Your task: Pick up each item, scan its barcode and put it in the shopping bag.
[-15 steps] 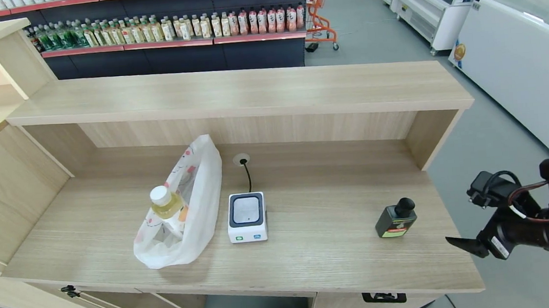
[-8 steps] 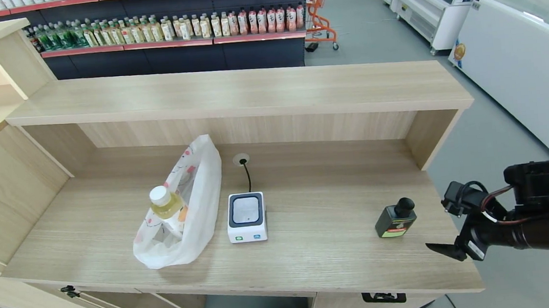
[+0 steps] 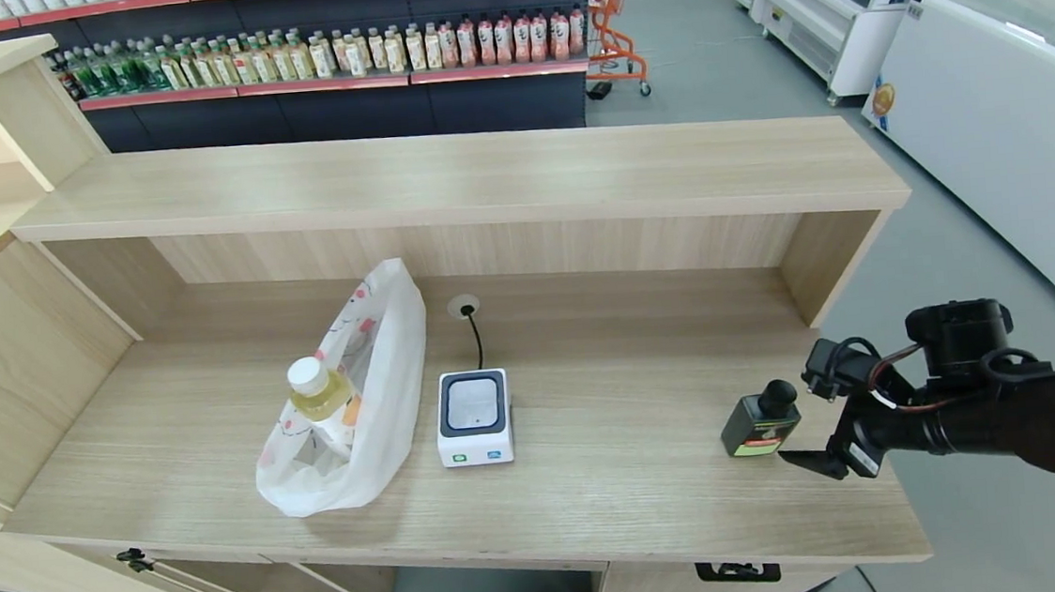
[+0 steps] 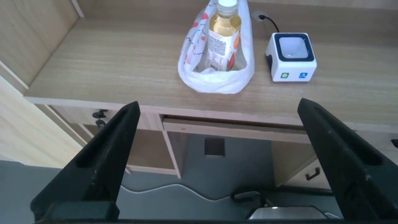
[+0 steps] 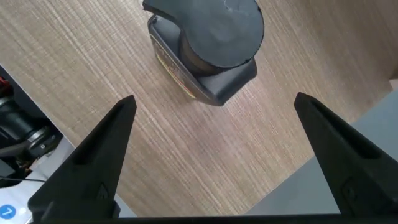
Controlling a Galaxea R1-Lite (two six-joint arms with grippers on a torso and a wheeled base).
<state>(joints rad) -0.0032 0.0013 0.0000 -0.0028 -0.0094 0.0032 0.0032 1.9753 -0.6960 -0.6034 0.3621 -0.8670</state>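
A small dark bottle (image 3: 760,421) with a black cap stands upright near the right end of the wooden counter (image 3: 617,477). My right gripper (image 3: 803,425) is open just to its right, level with it and apart from it. In the right wrist view the dark bottle (image 5: 208,50) lies just ahead of the spread fingers (image 5: 93,168). A white shopping bag (image 3: 350,432) on the left holds a yellow drink bottle (image 3: 317,397). The white scanner (image 3: 473,416) sits beside the bag. My left gripper (image 4: 217,168) hangs open in front of and above the counter edge, facing the shopping bag (image 4: 214,68) and scanner (image 4: 291,56).
A raised shelf (image 3: 452,179) and side panels (image 3: 826,263) wall in the counter at the back and sides. The scanner's black cable (image 3: 476,338) runs to a hole behind it. A drawer front (image 4: 236,127) sits under the counter edge. Freezers (image 3: 991,90) stand to the right.
My right arm has swung left over the counter's right end, bringing the open gripper close beside the dark bottle. Bag, scanner and bottles have not moved.
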